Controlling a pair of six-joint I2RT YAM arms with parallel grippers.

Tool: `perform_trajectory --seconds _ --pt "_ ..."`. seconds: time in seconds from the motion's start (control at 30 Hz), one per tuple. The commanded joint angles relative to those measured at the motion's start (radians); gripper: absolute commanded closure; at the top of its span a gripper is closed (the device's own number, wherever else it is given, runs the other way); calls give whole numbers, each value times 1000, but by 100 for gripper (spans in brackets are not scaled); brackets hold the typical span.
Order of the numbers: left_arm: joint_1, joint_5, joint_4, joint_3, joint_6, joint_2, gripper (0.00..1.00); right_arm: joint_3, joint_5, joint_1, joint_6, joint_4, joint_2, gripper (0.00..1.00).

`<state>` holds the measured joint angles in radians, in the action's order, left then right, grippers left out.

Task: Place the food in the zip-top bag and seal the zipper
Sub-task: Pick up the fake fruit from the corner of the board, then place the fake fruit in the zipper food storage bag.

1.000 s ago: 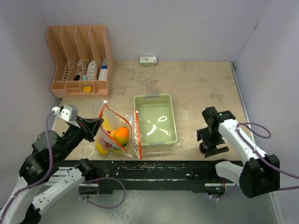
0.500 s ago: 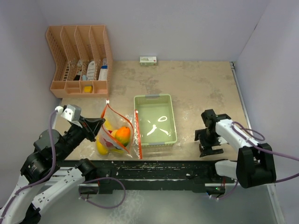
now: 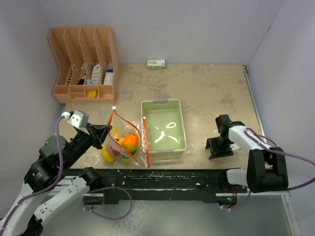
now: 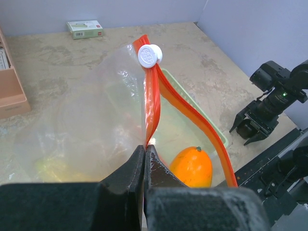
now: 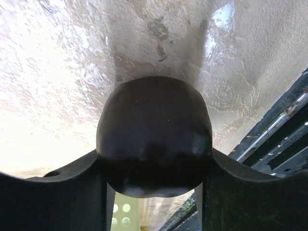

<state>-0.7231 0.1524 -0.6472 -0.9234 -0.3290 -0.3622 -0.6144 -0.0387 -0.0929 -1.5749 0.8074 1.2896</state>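
One dark fruit (image 5: 154,134) sits on the table (image 3: 206,93) near its right front edge, seemingly pinched snug by the right gripper (image 3: 218,149); lift straight before swinging left; the left gripper (image 4: 145,161), pressed together on the zipper (image 4: 152,106), should hold the bag (image 4: 82,120) mouth wide.

You've got bright, even light in your top view, with white glare on the tray (image 3: 156,118). Your right wrist cam blows out on the table (image 5: 48,86); the left wrist's near fingers (image 4: 120,192) look soft.

Two bags (image 3: 120,147); one tray (image 3: 161,102); one dark fruit (image 5: 154,134).
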Motion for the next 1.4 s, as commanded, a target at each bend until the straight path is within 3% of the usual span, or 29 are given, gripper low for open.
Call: perform_trajectory --seconds 0.0,0.07,0.3,0.63,1.03,1.37 --pt "-4 8 52 2 6 -2 100 -2 -47 21 66 -64 18 85" --pt "-4 10 52 3 1 -1 100 -23 -44 22 123 -104 32 100" --pt "-4 24 49 5 -12 -15 100 -156 22 9 355 -270 125 100" --pt "-4 48 61 12 -34 -72 100 -429 -19 -123 524 -198 31 100" --pt "-3 30 165 31 -101 -219 100 -820 85 -465 820 -246 55 100" --pt "-4 48 170 1 -127 -273 100 -820 308 -800 970 -487 -10 100"
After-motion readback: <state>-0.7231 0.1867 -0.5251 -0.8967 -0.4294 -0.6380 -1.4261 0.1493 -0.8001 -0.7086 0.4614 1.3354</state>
